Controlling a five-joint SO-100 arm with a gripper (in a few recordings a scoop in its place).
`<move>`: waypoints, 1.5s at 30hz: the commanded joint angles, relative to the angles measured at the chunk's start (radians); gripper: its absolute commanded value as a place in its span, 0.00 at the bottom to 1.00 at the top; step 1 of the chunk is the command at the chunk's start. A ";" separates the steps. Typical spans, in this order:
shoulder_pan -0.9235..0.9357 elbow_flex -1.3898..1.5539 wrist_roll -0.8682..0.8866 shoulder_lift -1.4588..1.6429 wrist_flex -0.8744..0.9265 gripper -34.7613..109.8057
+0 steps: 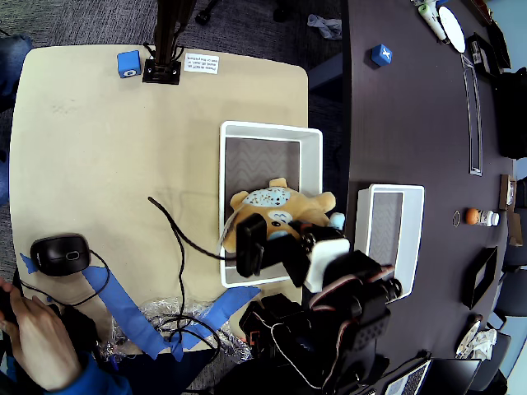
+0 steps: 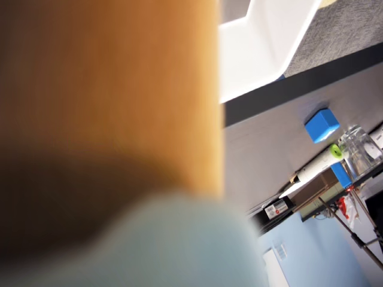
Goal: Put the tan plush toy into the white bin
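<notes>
Plush toy over the bin, arm on top of it.

The pale wooden surface [image 1: 99,164] carries the large rectangular white plastic bin [image 1: 311,156] at its right edge; the rounded tan plush toy [image 1: 272,202] sits over the bin's near end, likely for dropping in. The black pincer [image 1: 251,244] presses against it; whether it grips, I cannot tell.
</notes>
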 commanded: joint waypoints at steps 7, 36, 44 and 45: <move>0.000 0.000 -0.015 -0.043 -0.003 0.25; 0.160 0.009 -0.009 0.402 0.074 0.69; 0.350 0.009 -0.015 0.607 0.071 0.69; 0.382 0.009 -0.015 0.623 0.071 0.69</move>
